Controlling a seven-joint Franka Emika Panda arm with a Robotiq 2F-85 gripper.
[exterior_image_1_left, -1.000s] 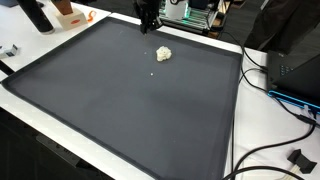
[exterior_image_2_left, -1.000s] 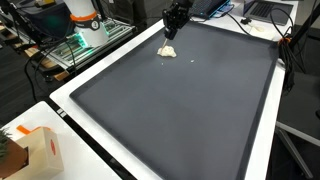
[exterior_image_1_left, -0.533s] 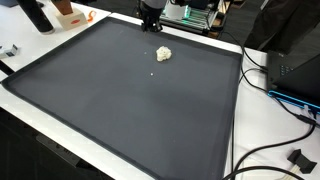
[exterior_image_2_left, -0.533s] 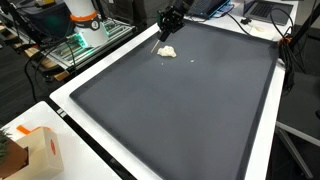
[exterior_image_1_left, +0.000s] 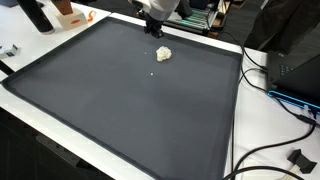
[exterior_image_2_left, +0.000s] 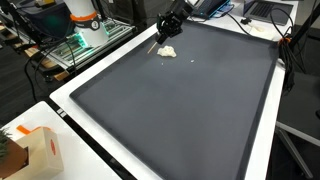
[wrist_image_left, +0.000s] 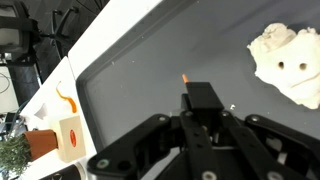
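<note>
Wrist view: big black mat (wrist_image_left: 150, 60) lying flat as the work surface. White crumpled lump (wrist_image_left: 285, 62) sitting near its far edge, close to gripper (wrist_image_left: 206, 122), not touching. Jaws seem pinched on thin stick (wrist_image_left: 200, 95), prob. so its tip reaches down. Vs 1 s ago: arm tilting over more, lump unmoved.

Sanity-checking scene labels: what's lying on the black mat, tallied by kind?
White lump: 1
White crumb: 1
Total on the mat: 2
</note>
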